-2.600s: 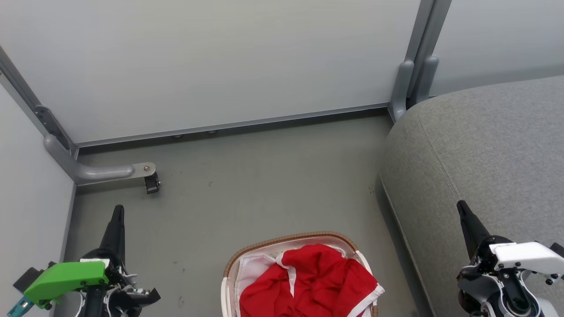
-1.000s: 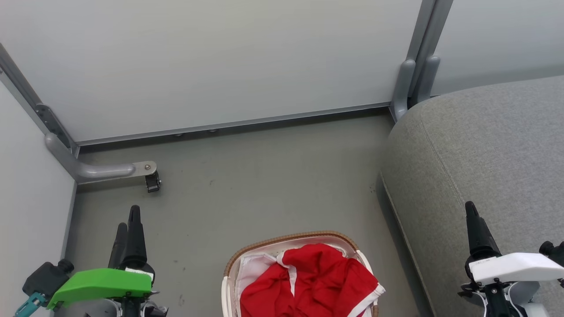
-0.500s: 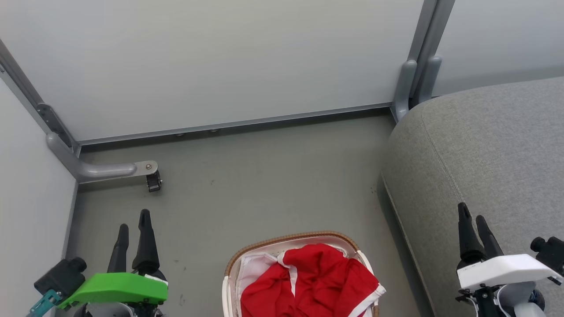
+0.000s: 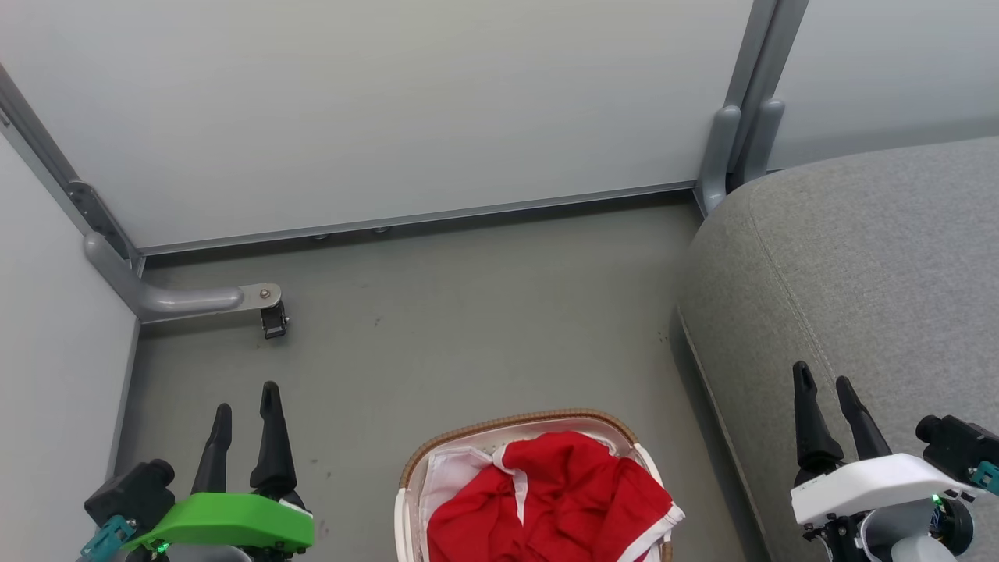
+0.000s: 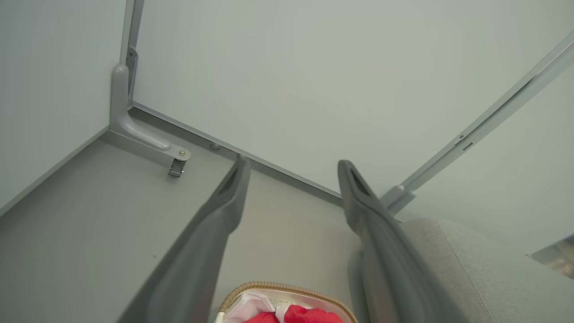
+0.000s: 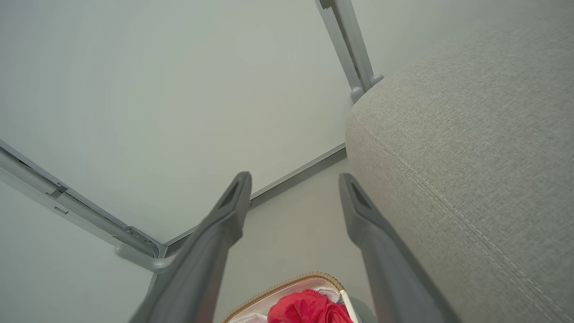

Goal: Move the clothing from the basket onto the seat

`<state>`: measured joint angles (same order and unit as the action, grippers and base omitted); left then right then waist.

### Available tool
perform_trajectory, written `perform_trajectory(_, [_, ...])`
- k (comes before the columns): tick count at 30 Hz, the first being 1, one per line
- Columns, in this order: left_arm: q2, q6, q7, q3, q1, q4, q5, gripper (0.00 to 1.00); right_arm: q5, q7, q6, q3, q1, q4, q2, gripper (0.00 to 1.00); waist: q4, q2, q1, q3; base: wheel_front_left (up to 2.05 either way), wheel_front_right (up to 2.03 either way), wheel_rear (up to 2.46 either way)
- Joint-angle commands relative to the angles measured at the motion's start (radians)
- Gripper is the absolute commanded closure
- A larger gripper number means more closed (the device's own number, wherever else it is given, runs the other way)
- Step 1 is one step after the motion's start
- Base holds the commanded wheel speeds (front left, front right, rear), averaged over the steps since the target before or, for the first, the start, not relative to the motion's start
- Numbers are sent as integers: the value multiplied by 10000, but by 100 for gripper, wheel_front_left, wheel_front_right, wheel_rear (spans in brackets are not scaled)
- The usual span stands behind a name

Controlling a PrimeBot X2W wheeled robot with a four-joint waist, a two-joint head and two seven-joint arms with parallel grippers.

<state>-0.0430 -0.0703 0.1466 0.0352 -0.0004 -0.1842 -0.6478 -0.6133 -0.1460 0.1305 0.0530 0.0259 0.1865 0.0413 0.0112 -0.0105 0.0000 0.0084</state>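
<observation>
Bright red clothing with white trim is bunched in the cream basket, which has a brown woven rim and stands on the floor at the bottom centre. The grey seat fills the right side. My left gripper is open over bare floor, left of the basket. My right gripper is open above the seat's front edge, right of the basket. In the left wrist view the basket and clothing lie low between my spread fingers. The right wrist view has the clothing and seat.
Pale partition walls close the back and left. A grey metal foot bracket with a small caster sits on the floor at the left. A grey post stands at the seat's far corner. Grey floor lies beyond the basket.
Both grippers have turned about their wrists, so both fingers of each now show side by side, spread apart. The head view has shifted only slightly. The clothing and basket stay put.
</observation>
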Motion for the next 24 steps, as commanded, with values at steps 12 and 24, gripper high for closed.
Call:
perform_trajectory(12, [-84,42,364,82,172,-128,1186,0,1434,-373,3,101,-157,-55,80,0,47,69,0,-15,0,0,0])
perform_trajectory(24, [-93,52,627,282,206,-336,2062,0,2521,-648,3,-60,-213,-122,92,0,75,79,0,-7,0,0,0])
